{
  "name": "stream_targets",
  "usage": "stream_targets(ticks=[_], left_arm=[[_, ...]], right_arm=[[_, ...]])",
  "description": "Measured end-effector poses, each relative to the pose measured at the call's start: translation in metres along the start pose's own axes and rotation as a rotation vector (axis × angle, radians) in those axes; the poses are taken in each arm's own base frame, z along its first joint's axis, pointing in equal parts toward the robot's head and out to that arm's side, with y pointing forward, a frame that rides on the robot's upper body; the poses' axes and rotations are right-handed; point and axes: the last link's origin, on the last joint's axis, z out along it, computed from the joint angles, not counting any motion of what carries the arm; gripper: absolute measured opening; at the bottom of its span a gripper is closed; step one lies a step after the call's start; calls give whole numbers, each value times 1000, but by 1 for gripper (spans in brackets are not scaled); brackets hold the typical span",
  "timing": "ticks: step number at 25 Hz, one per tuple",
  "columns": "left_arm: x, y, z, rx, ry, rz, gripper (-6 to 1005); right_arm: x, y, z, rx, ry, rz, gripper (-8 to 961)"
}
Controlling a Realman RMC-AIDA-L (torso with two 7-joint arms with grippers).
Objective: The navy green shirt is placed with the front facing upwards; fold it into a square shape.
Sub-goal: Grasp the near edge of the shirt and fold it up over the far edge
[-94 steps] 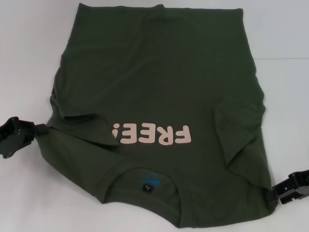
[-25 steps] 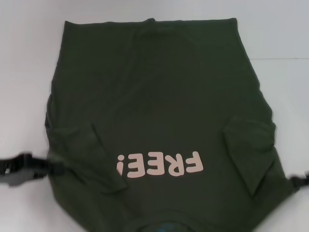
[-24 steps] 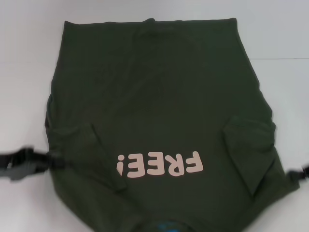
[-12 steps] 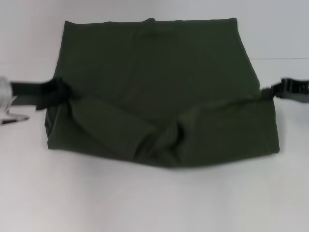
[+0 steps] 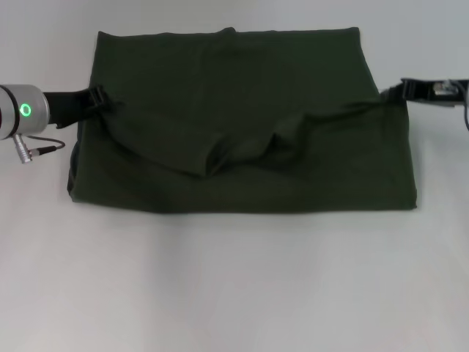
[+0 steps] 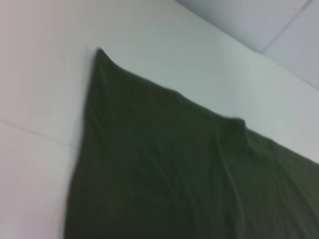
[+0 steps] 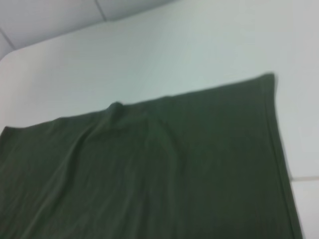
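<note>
Now the navy green shirt (image 5: 242,132) lies across the far half of a pale, off-white table (image 5: 234,286), w/ its near part doubled over toward the far side, so no lettering shows. The folded near edge runs straight from left to right; the loose upper layer sags in the middle, w/ a slack dip and a few wrinkles approx at the centre. The far hem is flat and straight, w/ one small bump at its mid-point.

The left gripper (image 5: 97,100) sits at the shirt's left edge, toward the far side, pinching the corner of the upper layer. Behind it, the arm's silver wrist shows a green ring light and a thin cable. The right gripper (image 5: 396,92) is at the right edge, about level with the left one, nipping the opposite corner of that layer; the cloth is stretched up to it in a taut point.

Both wrist views show only dark green cloth, a far corner of it, and table; neither shows fingers.

Surface: smooth, matte and plain. A thin seam line crosses the table on the right, beyond the cloth's far corner (image 7: 299,178), and another on the left (image 6: 35,133). Past the table's far edge, pale panels w/ faint joints.
</note>
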Motion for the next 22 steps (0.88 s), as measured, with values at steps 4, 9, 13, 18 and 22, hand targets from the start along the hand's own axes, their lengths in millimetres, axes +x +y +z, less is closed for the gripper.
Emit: stream_targets(ticks=[4,9,13,18,22], left_arm=[[3,-2,1,23,34,-2,56],[11,-2,2,38,64,11,55],[13,1,3,37,70,38,55],[13,3,6,43,80,44,55],[16,6,7,40,86,49,55]], right_arm=[[-7,14,11,24,-22,-66,8],[-14,22,18,46,-47,-102,10],[-14,21,21,68,-62,-103,10],[-21,22,22,85,-94,-111,10],[-30,28,23,80,-108,-126,5]])
